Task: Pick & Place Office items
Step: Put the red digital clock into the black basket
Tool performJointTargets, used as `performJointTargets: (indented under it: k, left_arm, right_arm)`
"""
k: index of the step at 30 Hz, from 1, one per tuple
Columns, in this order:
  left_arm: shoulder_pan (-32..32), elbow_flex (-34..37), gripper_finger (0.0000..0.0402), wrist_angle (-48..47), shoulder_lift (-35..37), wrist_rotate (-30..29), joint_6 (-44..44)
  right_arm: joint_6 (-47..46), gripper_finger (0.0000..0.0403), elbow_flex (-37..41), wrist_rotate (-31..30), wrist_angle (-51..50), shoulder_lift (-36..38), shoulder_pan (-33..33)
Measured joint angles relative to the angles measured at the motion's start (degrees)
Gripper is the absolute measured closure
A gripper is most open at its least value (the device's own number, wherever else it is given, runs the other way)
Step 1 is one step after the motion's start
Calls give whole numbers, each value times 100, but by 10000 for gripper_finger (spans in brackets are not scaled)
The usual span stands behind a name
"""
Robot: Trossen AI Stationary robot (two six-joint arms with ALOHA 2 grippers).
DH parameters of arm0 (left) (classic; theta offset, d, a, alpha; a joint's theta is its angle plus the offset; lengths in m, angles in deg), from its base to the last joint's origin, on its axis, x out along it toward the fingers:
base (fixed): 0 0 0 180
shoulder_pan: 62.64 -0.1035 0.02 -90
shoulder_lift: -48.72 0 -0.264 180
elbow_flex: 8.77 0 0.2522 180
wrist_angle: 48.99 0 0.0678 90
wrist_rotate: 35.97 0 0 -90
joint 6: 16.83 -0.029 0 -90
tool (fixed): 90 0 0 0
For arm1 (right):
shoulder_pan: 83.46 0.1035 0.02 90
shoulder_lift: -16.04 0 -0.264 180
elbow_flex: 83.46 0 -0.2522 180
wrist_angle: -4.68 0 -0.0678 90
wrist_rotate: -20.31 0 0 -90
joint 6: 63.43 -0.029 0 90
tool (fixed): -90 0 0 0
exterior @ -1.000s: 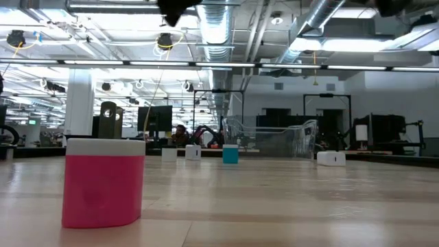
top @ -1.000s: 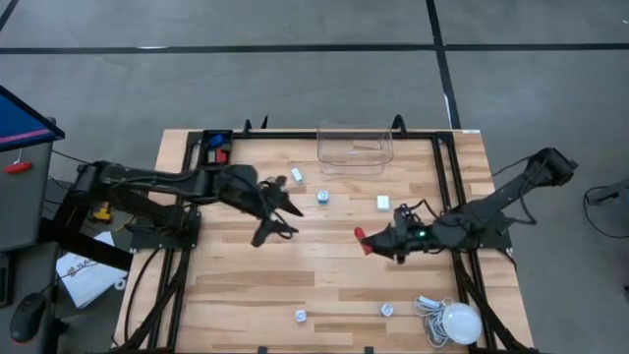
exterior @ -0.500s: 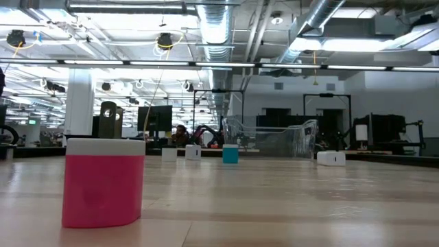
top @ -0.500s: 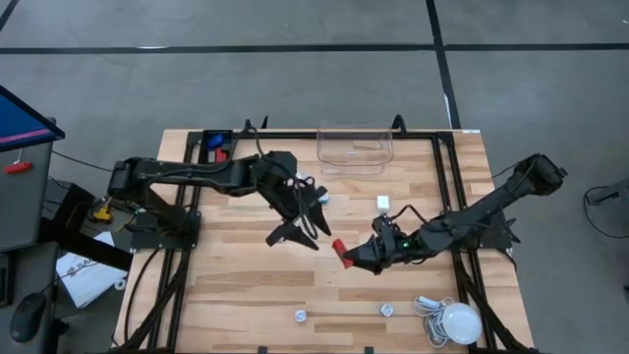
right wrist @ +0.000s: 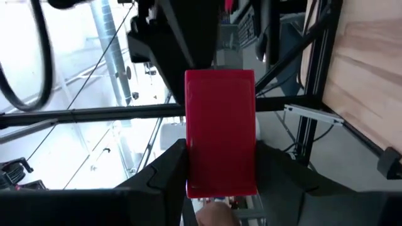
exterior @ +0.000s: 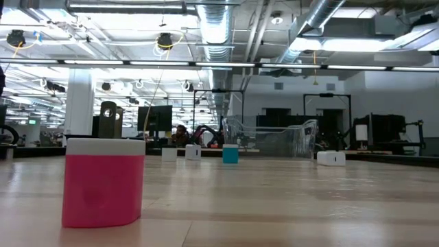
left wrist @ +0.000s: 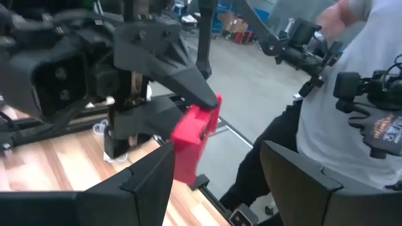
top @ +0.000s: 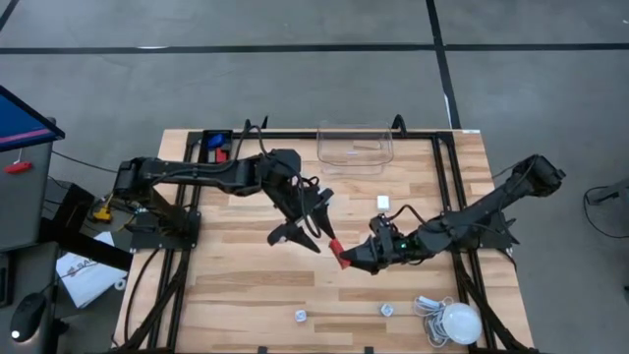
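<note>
Pale wooden planks make up the worktop, framed by black rails on a grey floor. Above its middle the two arms meet: the right hand is clenched on a red block, gripping one end so that the block's long axis lies crosswise at the fingertips, tilted up off the wood. In the right wrist view the red block shows as an upright oblong between that arm's fingers, its free end pointing up in the view. The left hand hangs just beside it with its fingers spread wide, the free end of the block close to their tips; whether they touch it cannot be told. At the far edge stands a clear plastic bin, and nothing can be made out inside it. A small black tray at the far left corner holds blue and red pieces. One white block lies near the bin, and two silvery pieces rest by the near edge, beside a white bulb with coiled cable. Close to the low camera stands a pink block with a white top.
</note>
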Motion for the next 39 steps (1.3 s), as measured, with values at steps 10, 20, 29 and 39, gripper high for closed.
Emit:
performJointTargets:
  k: [10,20,29,39]
  left_arm:
    - [-3,0,170,55,0,-44,-10]
    - [-44,0,187,105,0,-28,-122]
    - [-63,7,295,185,-4,-73,-131]
    - [-156,7,345,187,-4,160,-150]
  right_arm:
    - [258,254,-183,321,-7,-4,-348]
    - [366,254,-281,444,-5,-87,-573]
    - [325,254,-280,510,110,-194,-619]
    - [401,254,-280,506,109,-197,-623]
